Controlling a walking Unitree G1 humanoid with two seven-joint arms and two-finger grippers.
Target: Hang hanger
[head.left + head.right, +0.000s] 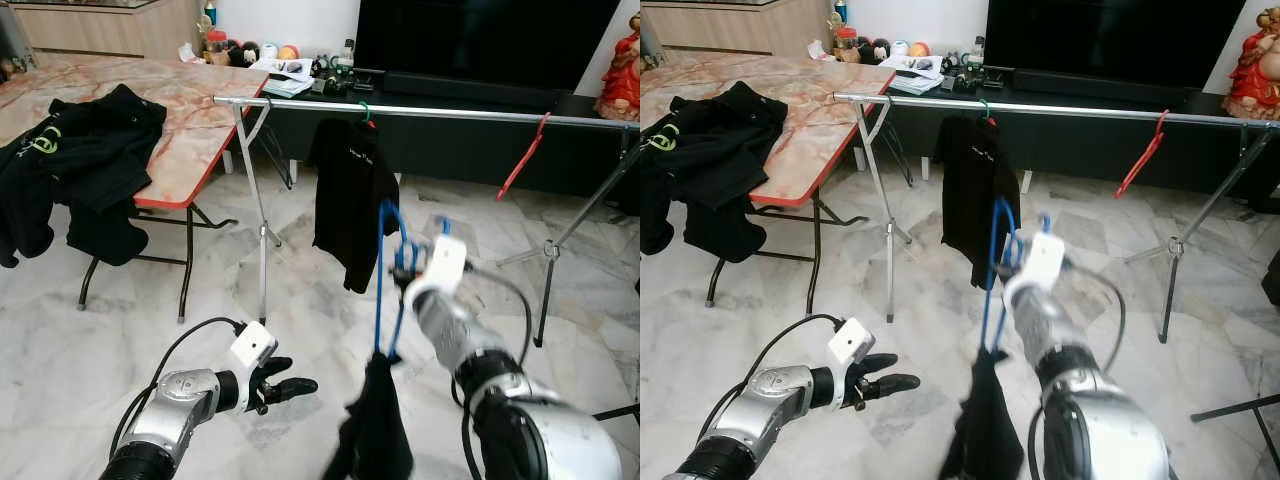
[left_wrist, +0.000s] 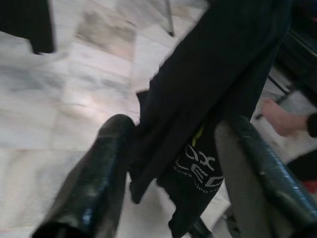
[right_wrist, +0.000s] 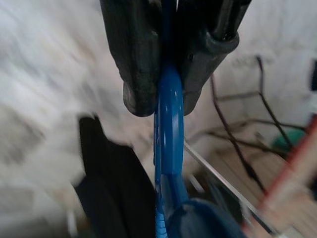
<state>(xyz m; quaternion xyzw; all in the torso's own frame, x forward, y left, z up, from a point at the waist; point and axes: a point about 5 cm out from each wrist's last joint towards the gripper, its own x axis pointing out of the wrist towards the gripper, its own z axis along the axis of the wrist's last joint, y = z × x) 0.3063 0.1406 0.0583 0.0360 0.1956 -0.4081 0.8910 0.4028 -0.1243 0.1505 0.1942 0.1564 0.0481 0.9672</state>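
Note:
My right gripper is shut on a blue hanger that carries a black garment drooping toward the floor. It is held below and in front of the metal rail of the clothes rack. In the right wrist view the fingers pinch the blue hanger. A black shirt on a green hanger and an empty red hanger hang on the rail. My left gripper is low at the left, open; between its fingers the hanging black garment shows.
A folding table with black clothes stands at the left. A dark TV cabinet runs behind the rack. Rack legs stand on the marble floor. A person's bare foot is near the garment.

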